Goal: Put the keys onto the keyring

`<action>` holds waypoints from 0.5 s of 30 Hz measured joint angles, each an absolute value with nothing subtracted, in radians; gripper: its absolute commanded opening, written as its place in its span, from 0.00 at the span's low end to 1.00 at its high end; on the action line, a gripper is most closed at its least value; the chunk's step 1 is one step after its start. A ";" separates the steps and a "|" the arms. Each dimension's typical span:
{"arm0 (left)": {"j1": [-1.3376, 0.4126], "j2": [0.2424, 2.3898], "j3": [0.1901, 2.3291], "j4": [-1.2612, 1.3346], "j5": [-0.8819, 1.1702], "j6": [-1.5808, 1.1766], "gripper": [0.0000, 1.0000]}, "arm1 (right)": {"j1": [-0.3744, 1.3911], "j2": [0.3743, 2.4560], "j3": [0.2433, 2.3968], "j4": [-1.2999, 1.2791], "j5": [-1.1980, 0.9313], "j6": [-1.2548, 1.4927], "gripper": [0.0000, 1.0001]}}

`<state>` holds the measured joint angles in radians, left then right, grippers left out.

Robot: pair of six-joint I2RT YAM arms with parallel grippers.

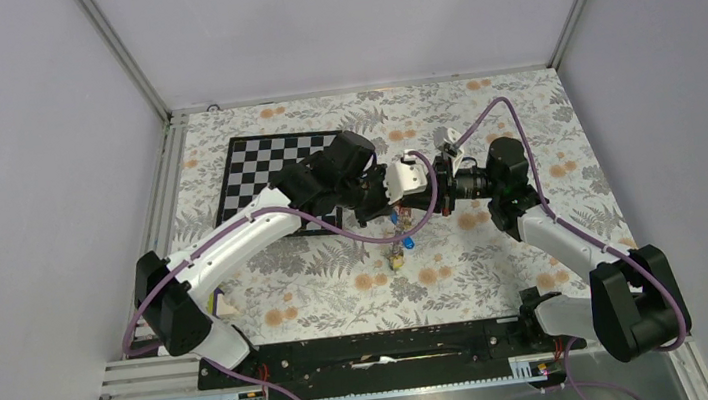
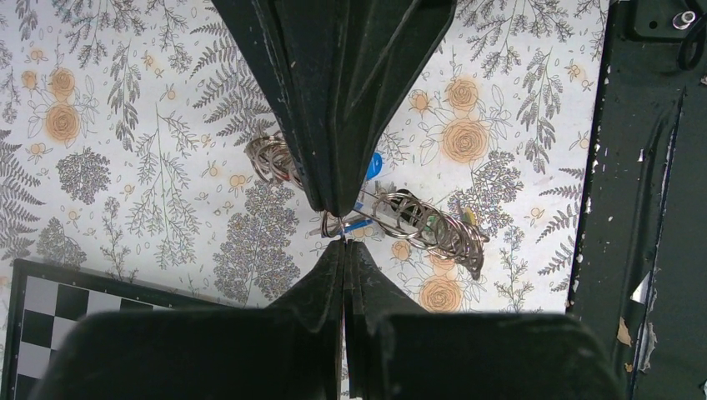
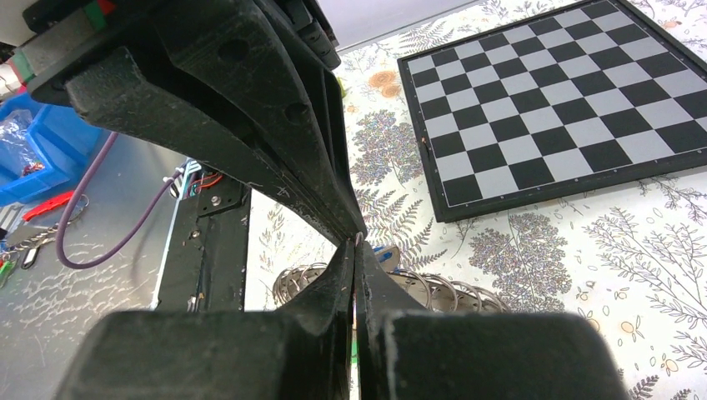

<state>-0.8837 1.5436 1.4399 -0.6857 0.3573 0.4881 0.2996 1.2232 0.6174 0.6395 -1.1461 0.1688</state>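
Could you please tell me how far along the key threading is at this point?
Seemingly done: a blue-headed key and other coloured ones sit among the loops of the grey metal chain-like keyring. In hand: the left gripper is shut on a thin keyring wire; the right gripper is shut beside it, contents unclear. Remaining: whether any keys are unthreaded I cannot tell.
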 measured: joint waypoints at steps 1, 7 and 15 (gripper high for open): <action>-0.884 1.544 1.440 -0.686 0.356 0.488 0.00 | 0.300 1.223 0.617 0.636 -1.147 0.168 0.00; -0.884 1.538 1.439 -0.686 0.355 0.495 0.20 | 0.300 1.223 0.617 0.633 -1.157 0.161 0.00; -0.880 1.512 1.436 -0.686 0.359 0.505 0.45 | 0.300 1.222 0.618 0.641 -1.173 0.170 0.00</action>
